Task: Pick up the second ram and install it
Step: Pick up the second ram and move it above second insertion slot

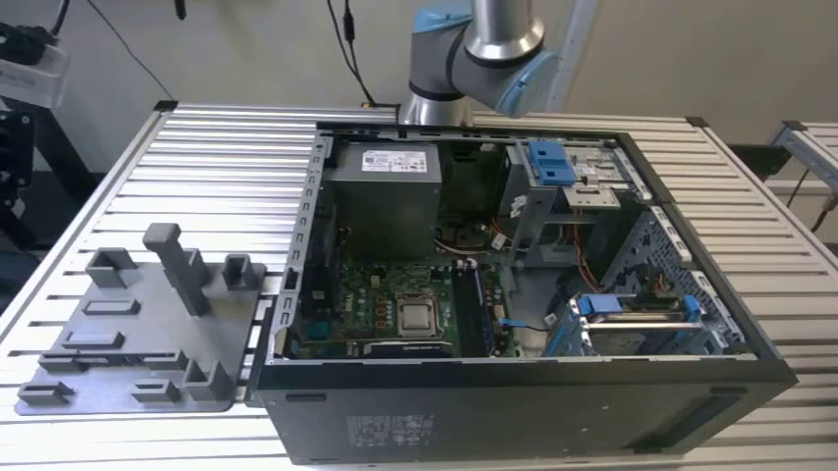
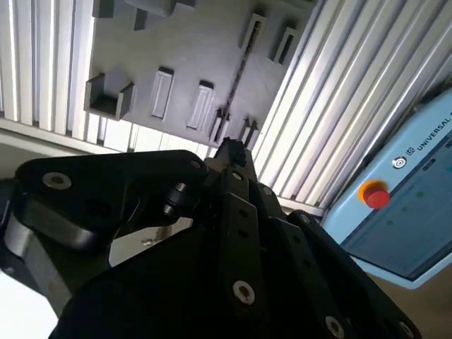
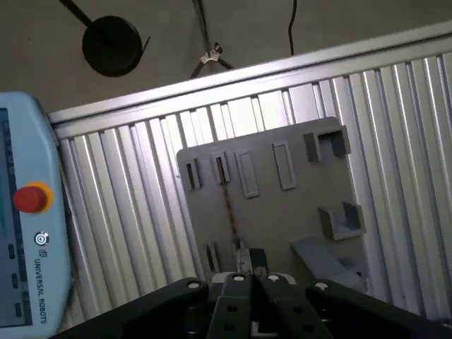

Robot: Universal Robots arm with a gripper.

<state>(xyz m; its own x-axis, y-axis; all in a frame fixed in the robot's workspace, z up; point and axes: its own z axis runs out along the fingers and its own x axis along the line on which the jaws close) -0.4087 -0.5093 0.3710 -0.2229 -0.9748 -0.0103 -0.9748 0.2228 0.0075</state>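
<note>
A wide table (image 1: 196, 147) of shiny silver slats, with long grooves from end to end. On top, a big black computer case (image 1: 524, 422) lying open, with a green board (image 1: 380, 304) and grey boxes inside. Just beside the case, on the exterior view's left, a grey holder tray (image 1: 131, 294) with little posts and pockets. Behind the table, a pale wall (image 1: 235, 49) and black cables (image 1: 351, 39) hanging down. Another slatted table (image 1: 814, 147) at the exterior view's right edge. A grey and blue robot arm (image 1: 478, 44) standing up at the far side of the case.

In both wrist views, a look down on the same tray from high up. Black gripper (image 3: 251, 260) well above the tray, with its fingers pressed together and nothing between them. Second ram (image 3: 229, 208) standing on its thin edge in the tray, seen as a dark line from one pair of slots to the other and well apart from the gripper. Same thin line in the second wrist view too.

Beside the table's edge, a pale blue control pad (image 3: 28, 247) with a round red button (image 3: 32, 198). Past the table, a dull brown floor (image 3: 353, 21) with a round black thing (image 3: 111, 44) and a few thin wires lying on it.
</note>
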